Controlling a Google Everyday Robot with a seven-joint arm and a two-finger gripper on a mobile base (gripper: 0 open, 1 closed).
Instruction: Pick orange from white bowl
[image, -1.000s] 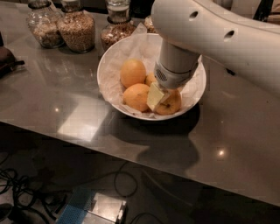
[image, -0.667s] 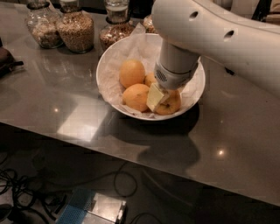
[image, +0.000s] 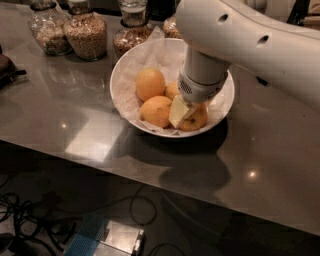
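The white bowl (image: 116, 97) lined with crumpled white paper stands on the grey table and holds several oranges. My gripper (image: 188, 113) reaches down into the bowl's right side, hanging from the big white arm (image: 250, 40). It is down at the front right orange (image: 199, 120), which shows only partly beneath it. Another orange (image: 150, 83) lies at the back left, one (image: 156, 111) at the front left, and a third (image: 172, 90) is half hidden behind the gripper's wrist.
Glass jars of grains (image: 87, 33) (image: 48, 33) (image: 133, 36) stand close behind the bowl at the back left. A dark object (image: 7, 67) lies at the table's left edge. Below the front edge are floor cables and a metal box (image: 120, 239).
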